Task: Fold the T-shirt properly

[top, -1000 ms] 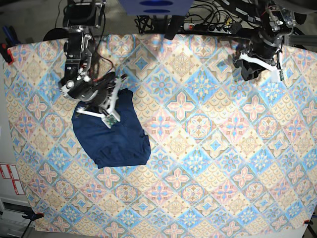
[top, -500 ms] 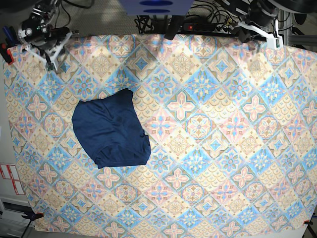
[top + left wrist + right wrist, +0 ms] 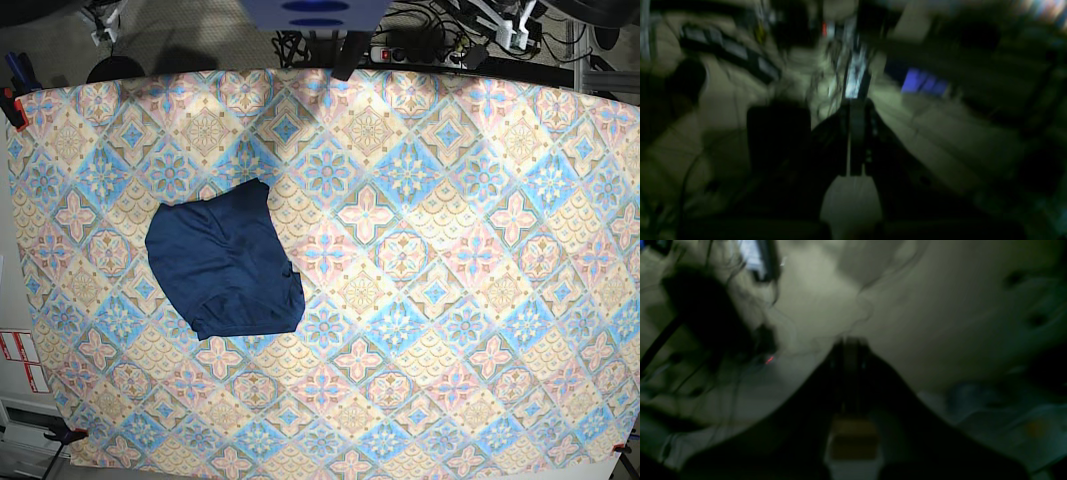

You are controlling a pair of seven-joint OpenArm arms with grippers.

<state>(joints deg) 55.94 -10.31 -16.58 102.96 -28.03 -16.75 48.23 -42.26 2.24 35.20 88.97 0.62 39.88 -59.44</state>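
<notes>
The dark navy T-shirt [image 3: 225, 262] lies folded into a compact, roughly square bundle on the left half of the tablecloth [image 3: 430, 270], with no gripper on it. Both arms are drawn back past the table's far edge. Only a white piece of the left arm [image 3: 512, 22] shows at the top right of the base view, and a small piece of the right arm [image 3: 107, 18] at the top left. In the blurred, dark wrist views the left gripper [image 3: 856, 106] and the right gripper [image 3: 848, 343] have their fingers together, holding nothing. The shirt is out of both wrist views.
A power strip and tangled cables [image 3: 425, 40] lie behind the table's far edge. A red clamp [image 3: 12, 105] holds the cloth at the far left corner. A dark blue unit [image 3: 315, 12] hangs over the far edge at centre.
Both arms have pulled back further from the table corners and almost left the base view. The shirt has not moved.
</notes>
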